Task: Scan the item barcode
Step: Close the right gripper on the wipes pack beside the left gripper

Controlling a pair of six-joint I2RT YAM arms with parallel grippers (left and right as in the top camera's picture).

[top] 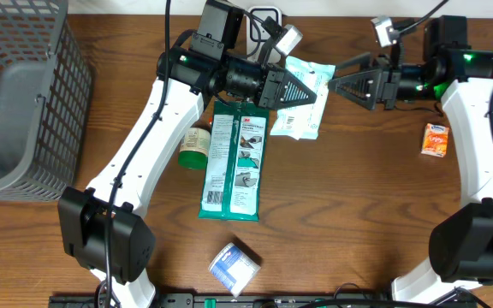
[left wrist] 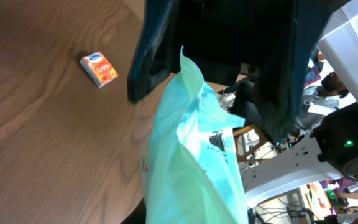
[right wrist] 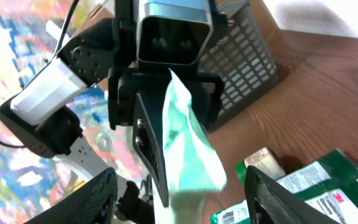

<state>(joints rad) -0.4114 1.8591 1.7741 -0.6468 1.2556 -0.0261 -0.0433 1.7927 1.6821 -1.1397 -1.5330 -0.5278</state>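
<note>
Clamps pouch [top: 308, 111] in left jaws, clear of desk [top: 358, 214] for scanning; holds right jaws apart just opposite, empty

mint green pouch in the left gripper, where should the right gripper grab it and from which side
Pinch the free end of the pale mint plastic pouch, the part hanging past the left gripper, which is shut on its other end. Probably best to come straight in from the right arm's side: the open right gripper faces the thin sheet almost edge-on, so its jaws can close on the two flat faces.
</note>
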